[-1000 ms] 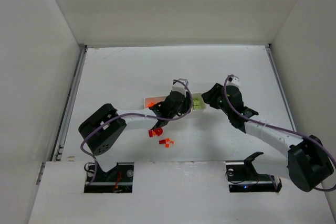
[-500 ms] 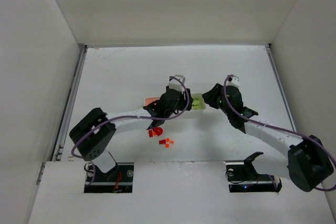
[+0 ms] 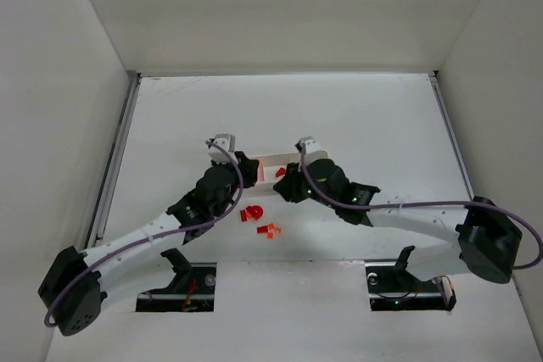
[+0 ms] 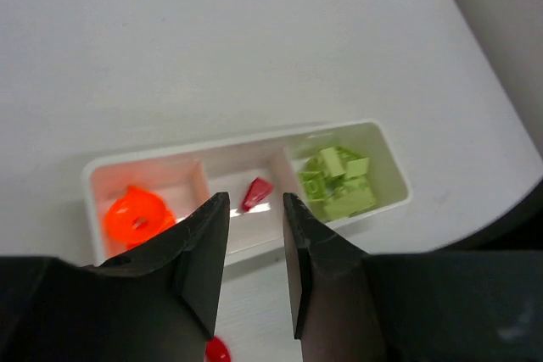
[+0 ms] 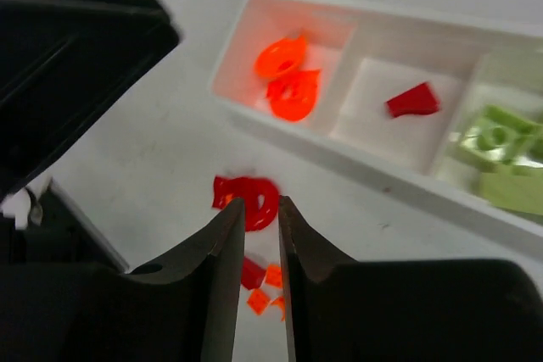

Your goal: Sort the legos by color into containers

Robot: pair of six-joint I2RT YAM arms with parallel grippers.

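The white tray (image 4: pixel 386 154) has three compartments: orange legos (image 4: pixel 136 216) on the left, one red lego (image 4: pixel 257 192) in the middle, yellow-green legos (image 4: pixel 335 182) on the right. It also shows in the right wrist view (image 5: pixel 399 19) and in the top view (image 3: pixel 270 158). Red round legos (image 3: pixel 251 212) and small red and orange legos (image 3: pixel 270 230) lie on the table in front of it. My left gripper (image 4: pixel 254 203) is open and empty, above the tray's near side. My right gripper (image 5: pixel 260 203) is slightly open and empty, above the middle of the tray's near edge.
White walls enclose the table on three sides. In the top view my left gripper (image 3: pixel 244 167) and right gripper (image 3: pixel 284 186) are close together over the tray, with both arms reaching in from the near edge.
The left gripper has pulled back to the left end of the tray. The right gripper has swung left from the tray's right end to above the middle of its near edge.
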